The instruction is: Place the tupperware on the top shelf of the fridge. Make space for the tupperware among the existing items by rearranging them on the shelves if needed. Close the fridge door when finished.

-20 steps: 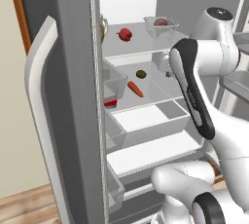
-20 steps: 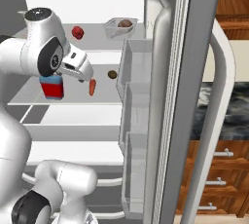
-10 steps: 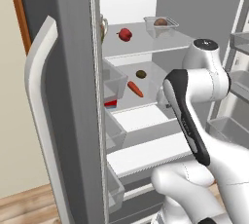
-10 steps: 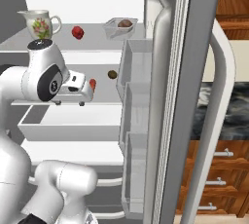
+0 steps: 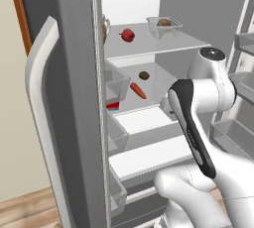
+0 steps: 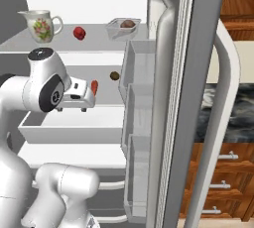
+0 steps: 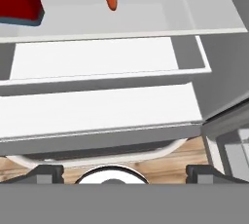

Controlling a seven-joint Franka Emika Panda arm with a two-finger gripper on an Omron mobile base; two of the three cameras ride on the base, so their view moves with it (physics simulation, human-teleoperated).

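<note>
Nearest, the robot's gripper (image 7: 119, 172) hangs empty before the open fridge (image 5: 74, 73), its two dark fingertips (image 7: 46, 173) set wide apart, looking down at the white drawer (image 7: 97, 57). Beyond it, on the middle shelf (image 5: 149, 90), an orange carrot (image 5: 138, 90) lies near a dark-brown lump (image 5: 144, 75). Farther back and higher, the tupperware (image 5: 164, 25) sits on the top shelf (image 5: 149, 48), well apart from a red fruit (image 5: 127, 34) and a flowered pitcher (image 6: 40, 25).
</note>
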